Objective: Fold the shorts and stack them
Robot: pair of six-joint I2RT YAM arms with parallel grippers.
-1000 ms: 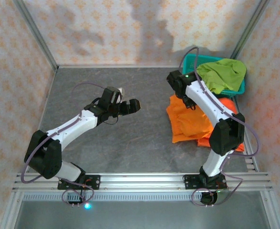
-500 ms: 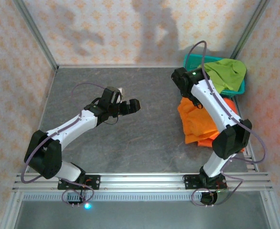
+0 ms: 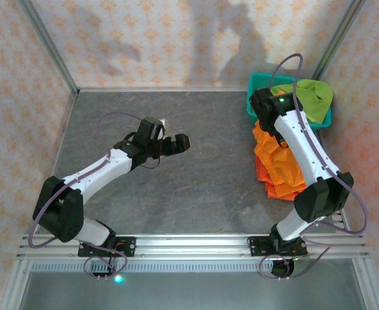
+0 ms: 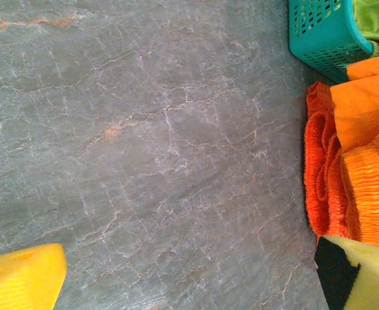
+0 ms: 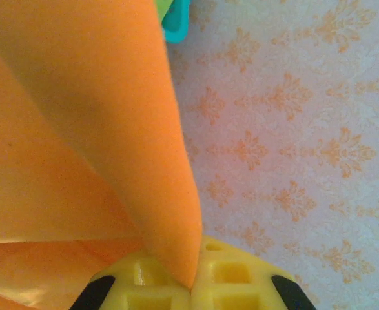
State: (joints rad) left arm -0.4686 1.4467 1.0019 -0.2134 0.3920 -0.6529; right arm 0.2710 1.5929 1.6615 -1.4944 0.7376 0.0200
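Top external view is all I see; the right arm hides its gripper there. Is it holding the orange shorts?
Observer: Yes. The right wrist view shows the right gripper shut on a fold of the orange shorts.
Operator: And is the left gripper holding anything?
Observer: No. In the left wrist view its fingers stand wide open over bare table.
Operator: What does that camera see of the shorts?
Observer: A gathered orange waistband on the table near the teal basket.

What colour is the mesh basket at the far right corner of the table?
The basket is teal; the left wrist view shows it best.
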